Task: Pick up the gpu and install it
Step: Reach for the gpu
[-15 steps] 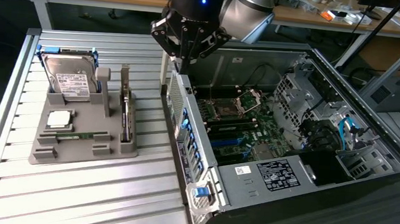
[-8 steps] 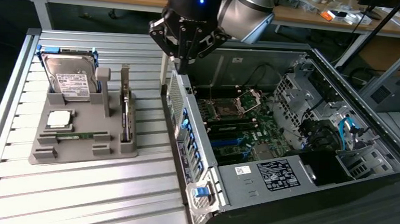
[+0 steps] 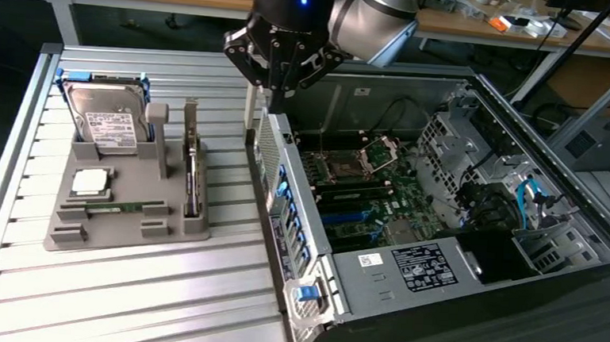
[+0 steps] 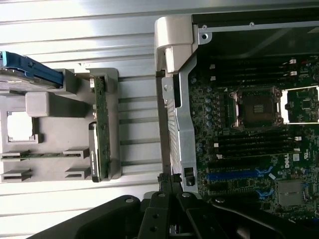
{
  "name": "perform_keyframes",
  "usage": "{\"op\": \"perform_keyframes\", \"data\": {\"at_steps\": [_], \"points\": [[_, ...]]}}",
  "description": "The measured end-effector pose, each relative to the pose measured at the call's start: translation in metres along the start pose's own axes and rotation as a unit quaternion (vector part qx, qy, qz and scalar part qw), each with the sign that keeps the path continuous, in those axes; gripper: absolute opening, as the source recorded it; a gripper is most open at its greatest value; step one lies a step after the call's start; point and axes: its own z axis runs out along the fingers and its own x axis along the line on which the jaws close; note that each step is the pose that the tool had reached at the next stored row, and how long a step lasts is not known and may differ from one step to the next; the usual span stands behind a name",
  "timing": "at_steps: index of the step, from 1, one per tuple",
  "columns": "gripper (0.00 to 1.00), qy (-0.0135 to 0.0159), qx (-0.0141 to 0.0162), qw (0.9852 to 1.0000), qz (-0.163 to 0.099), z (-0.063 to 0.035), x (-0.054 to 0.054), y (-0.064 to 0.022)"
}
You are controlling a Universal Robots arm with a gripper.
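Note:
The gpu stands on its edge in a slot of the grey holder, on the exterior view's left of the open computer case. In the wrist view the gpu is a thin green board with a black cooler on one side. My gripper hangs above the far end of the case's left wall, to the exterior view's right of the gpu and apart from it. The fingers are shut together with nothing between them.
The holder also carries a silver hard drive, a small square chip and a narrow memory stick. Inside the case lies the motherboard with its socket. The slatted metal table extends toward the front.

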Motion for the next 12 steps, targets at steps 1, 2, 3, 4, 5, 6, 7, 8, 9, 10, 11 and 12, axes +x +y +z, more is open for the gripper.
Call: {"op": "perform_keyframes", "data": {"at_steps": [1,2,3,4,5,6,7,8,9,10,11,12], "points": [[0.11,0.0000,0.0001,1.0000,0.000,-0.0001,0.0004,0.0000],[0.11,0.0000,0.0001,1.0000,0.000,0.0000,0.0008,-0.0001],[0.11,0.0000,0.0001,1.0000,0.000,0.0000,0.0012,-0.0001],[0.11,0.0000,0.0002,1.0000,0.000,-0.0001,0.0015,-0.0001],[0.11,0.0001,0.0002,1.0000,0.000,-0.0001,0.0019,-0.0001],[0.11,0.0000,0.0002,1.0000,0.000,-0.0001,0.0022,-0.0002],[0.11,0.0000,0.0003,1.0000,0.000,-0.0001,0.0027,-0.0002],[0.11,0.0000,0.0003,1.0000,0.000,-0.0001,0.0030,-0.0002],[0.11,0.0000,0.0004,1.0000,0.000,-0.0001,0.0035,-0.0003],[0.11,0.0000,0.0004,1.0000,0.000,-0.0001,0.0039,-0.0003],[0.11,0.0000,0.0004,1.0000,0.000,-0.0001,0.0043,-0.0003],[0.11,0.0000,0.0004,1.0000,0.000,-0.0001,0.0046,-0.0003]]}}
